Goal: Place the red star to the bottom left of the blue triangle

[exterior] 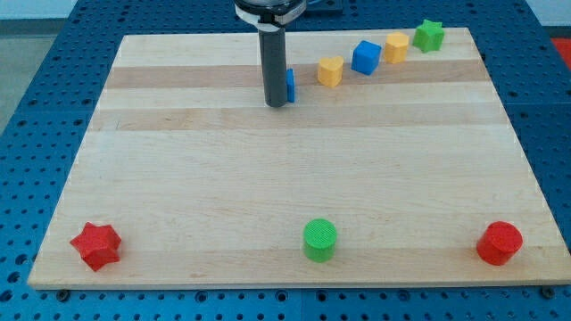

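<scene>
Red star (pixel 95 245), far below-left of my tip (pixel 277 104) touching the blue triangle (pixel 290 85), looks light, rigid, best pushed flat-on; no gripper is fitted to judge.

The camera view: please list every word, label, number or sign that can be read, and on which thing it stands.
None: no readable text shows anywhere.
The wooden board bears only grain.
The red star, the blue block partly hidden behind my tip, and the other blocks are plain, without marks.
</scene>
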Action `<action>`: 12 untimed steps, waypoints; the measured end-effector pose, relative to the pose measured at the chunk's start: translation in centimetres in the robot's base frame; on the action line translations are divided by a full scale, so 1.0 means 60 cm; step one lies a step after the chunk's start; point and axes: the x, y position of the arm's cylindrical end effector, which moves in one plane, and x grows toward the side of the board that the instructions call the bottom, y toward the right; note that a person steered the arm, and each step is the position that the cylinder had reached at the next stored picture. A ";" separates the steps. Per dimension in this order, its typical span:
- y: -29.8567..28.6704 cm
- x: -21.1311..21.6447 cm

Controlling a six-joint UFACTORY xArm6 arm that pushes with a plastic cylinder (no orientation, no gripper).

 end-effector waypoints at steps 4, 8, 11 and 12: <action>-0.127 0.435; -0.451 0.416; -0.243 0.404; -0.241 0.367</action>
